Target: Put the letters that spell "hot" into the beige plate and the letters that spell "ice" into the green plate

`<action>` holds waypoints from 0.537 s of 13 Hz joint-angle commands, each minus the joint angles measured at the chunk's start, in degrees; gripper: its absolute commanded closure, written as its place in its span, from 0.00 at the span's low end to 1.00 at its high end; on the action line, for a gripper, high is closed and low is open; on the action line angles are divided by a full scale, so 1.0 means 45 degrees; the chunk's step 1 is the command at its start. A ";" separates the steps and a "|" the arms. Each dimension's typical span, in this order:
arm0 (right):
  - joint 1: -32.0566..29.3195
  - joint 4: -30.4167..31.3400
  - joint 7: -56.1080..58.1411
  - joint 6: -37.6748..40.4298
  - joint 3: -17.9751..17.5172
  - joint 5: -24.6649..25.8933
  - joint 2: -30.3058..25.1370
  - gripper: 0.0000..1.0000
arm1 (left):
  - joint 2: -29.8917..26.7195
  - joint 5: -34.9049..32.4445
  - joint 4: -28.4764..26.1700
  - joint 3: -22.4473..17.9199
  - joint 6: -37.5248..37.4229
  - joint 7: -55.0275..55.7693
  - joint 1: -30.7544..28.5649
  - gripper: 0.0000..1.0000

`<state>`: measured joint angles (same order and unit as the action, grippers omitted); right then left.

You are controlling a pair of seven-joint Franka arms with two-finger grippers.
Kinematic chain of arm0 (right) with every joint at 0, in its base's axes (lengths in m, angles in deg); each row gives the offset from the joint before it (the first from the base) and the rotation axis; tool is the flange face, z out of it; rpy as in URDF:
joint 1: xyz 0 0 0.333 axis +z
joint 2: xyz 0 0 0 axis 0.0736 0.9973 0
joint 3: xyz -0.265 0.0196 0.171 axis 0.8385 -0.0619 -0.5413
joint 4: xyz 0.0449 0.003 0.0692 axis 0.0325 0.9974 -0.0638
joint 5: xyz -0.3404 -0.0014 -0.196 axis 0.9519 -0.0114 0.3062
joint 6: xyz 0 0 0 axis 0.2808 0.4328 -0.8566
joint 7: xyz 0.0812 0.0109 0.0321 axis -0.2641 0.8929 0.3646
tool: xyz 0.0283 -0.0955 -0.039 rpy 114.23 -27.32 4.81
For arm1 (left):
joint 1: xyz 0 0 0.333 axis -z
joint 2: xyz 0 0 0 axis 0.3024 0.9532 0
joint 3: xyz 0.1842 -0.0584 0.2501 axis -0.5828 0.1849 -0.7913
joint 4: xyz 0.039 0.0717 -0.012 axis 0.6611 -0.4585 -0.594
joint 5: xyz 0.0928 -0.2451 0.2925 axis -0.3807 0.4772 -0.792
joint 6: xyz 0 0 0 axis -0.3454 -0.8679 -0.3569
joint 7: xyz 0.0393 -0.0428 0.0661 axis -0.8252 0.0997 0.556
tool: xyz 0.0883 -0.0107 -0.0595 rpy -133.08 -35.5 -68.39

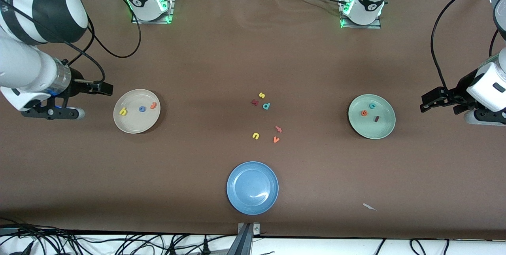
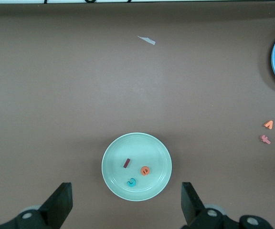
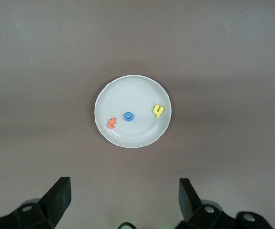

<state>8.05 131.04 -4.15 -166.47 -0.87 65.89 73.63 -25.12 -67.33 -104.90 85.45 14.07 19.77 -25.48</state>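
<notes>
The beige plate (image 1: 136, 125) (image 3: 132, 90) lies toward the right arm's end of the table. In it lie the yellow h (image 1: 123, 111) (image 3: 158, 111), the blue o (image 1: 142, 108) (image 3: 128, 116) and the orange t (image 1: 153, 105) (image 3: 111, 123). The green plate (image 1: 375, 130) (image 2: 149, 148) holds the orange e (image 1: 364, 113) (image 2: 145, 170), the teal c (image 1: 372, 106) (image 2: 132, 182) and the maroon i (image 1: 376, 119) (image 2: 127, 163). My right gripper (image 1: 106, 88) (image 3: 123, 191) hangs open and empty over bare table beside the beige plate. My left gripper (image 1: 425, 102) (image 2: 125, 192) is open and empty beside the green plate.
A blue plate (image 1: 253, 199) sits nearest the front camera. Loose letters lie mid-table: yellow s (image 1: 261, 95), dark red k (image 1: 255, 102), teal p (image 1: 266, 106), an orange hooked letter (image 1: 278, 129), orange v (image 1: 276, 139), yellow u (image 1: 255, 136). A white scrap (image 1: 369, 206) lies near the front edge.
</notes>
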 commanded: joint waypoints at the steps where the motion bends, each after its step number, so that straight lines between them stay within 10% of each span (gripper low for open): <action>1: 0.0146 -0.0524 0.0401 0.0376 -0.0011 0.0203 -0.0111 0.00 | 0.0019 0.0416 0.0150 -0.0025 -0.0210 -0.0030 -0.0026 0.00; 7: -0.0185 -0.0544 0.1457 0.0434 0.0125 -0.0147 -0.0033 0.00 | 0.0038 0.0416 0.0150 -0.0025 -0.0210 -0.0011 -0.0006 0.00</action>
<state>7.82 129.67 0.67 -165.73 -0.37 65.85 73.22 -25.08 -67.33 -104.90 85.45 14.03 19.77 -25.48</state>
